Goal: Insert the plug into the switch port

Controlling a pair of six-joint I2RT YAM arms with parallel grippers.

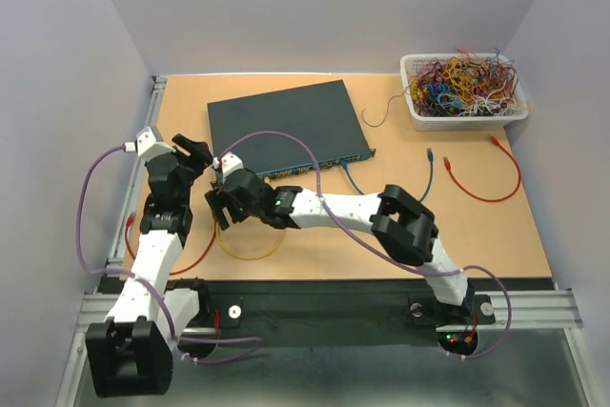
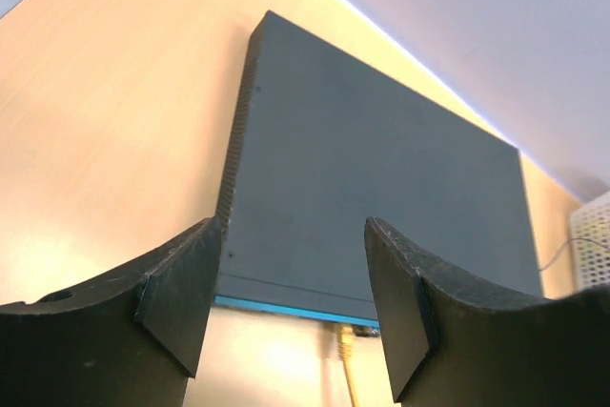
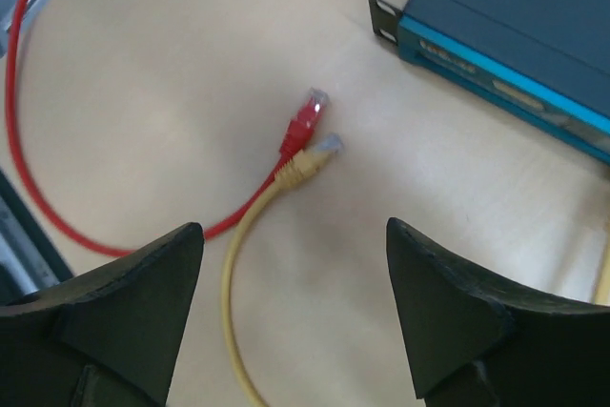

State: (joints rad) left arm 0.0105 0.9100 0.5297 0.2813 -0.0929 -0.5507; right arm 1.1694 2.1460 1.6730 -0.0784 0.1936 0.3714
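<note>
Plug ends of two patch cables, the yellow plug [image 3: 321, 152] and the red plug [image 3: 306, 119], lie touching side by side on the wooden table [image 3: 172, 92], just ahead of the right gripper [image 3: 294, 235] and in line with the gap between its fingers. Its jaws stand wide apart and hold nothing. The network switch [image 3: 534, 7] sits ahead and to the right of this gripper, its teal front face [image 3: 515, 78] turned toward it, the single ports too blurred to tell apart.

The left gripper [image 2: 293, 235] is also spread and empty, hovering just in front of the switch's near edge. Between its fingers, another yellow connector [image 2: 343, 342] meets that front face. A white basket of wires [image 1: 464, 92] stands far off to the right of both grippers.
</note>
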